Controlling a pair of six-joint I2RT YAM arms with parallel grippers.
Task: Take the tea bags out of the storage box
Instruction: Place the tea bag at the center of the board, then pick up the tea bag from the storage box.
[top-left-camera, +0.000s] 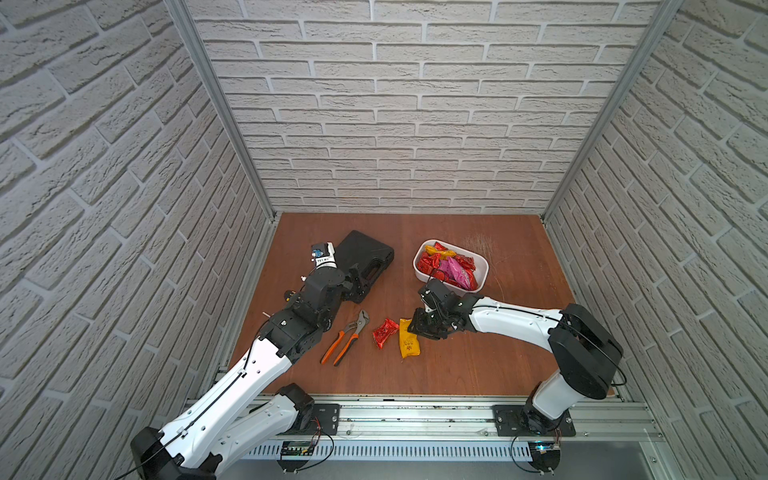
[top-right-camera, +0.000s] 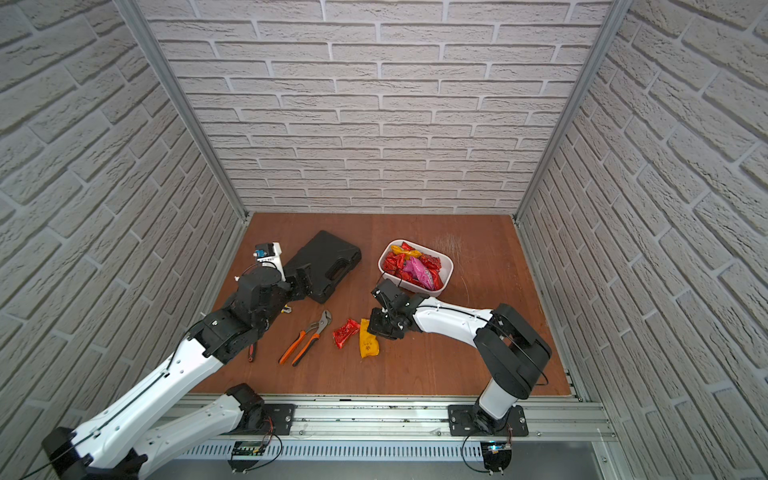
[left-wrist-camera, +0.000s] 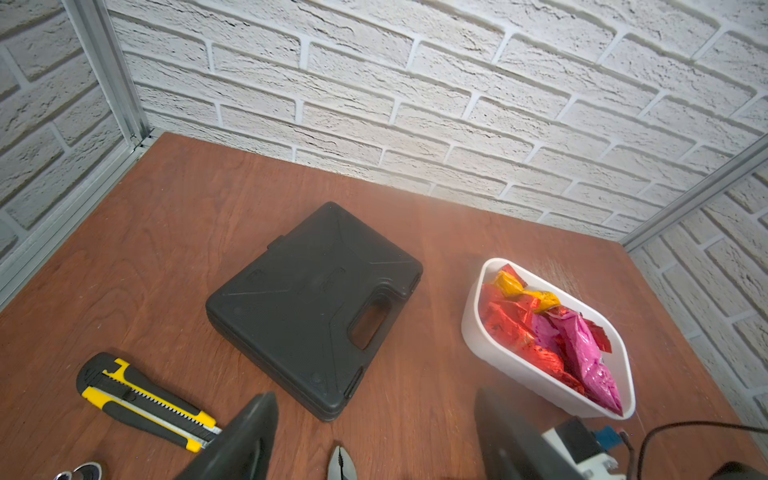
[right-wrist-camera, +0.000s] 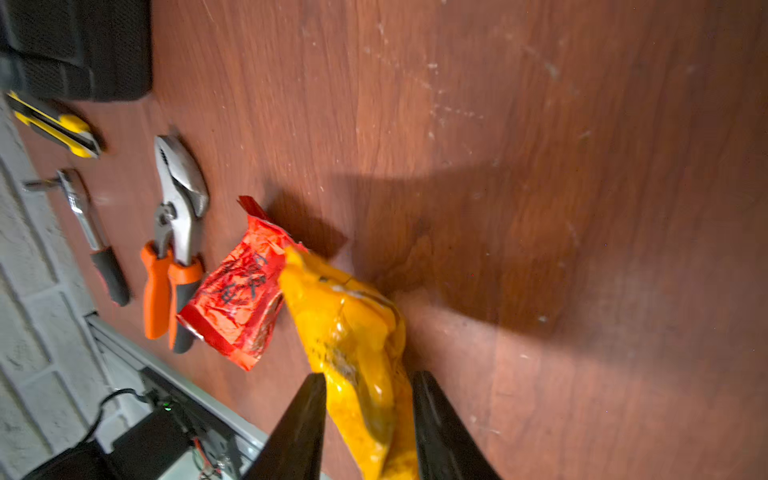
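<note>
The white storage box (top-left-camera: 482, 259) (left-wrist-camera: 473, 316) stands at the back right of the table, filled with red, pink and yellow tea bags (top-left-camera: 451, 268). Two tea bags lie on the table in front of it: a red one (top-left-camera: 384, 332) (right-wrist-camera: 237, 299) and a yellow one (top-left-camera: 409, 343) (right-wrist-camera: 349, 316). My right gripper (top-left-camera: 417, 328) (right-wrist-camera: 368, 376) is low over the yellow bag's far end, fingers parted with the uncrushed bag between them. My left gripper (left-wrist-camera: 376, 395) (top-left-camera: 361, 286) is wide open and holds nothing, at the near corner of the black case.
A black tool case (top-left-camera: 365, 255) lies at the back left. Orange-handled pliers (top-left-camera: 345, 336) lie left of the red bag. A yellow utility knife (left-wrist-camera: 145, 401) and a metal hand tool (right-wrist-camera: 83, 216) lie at the left side. Brick walls enclose three sides.
</note>
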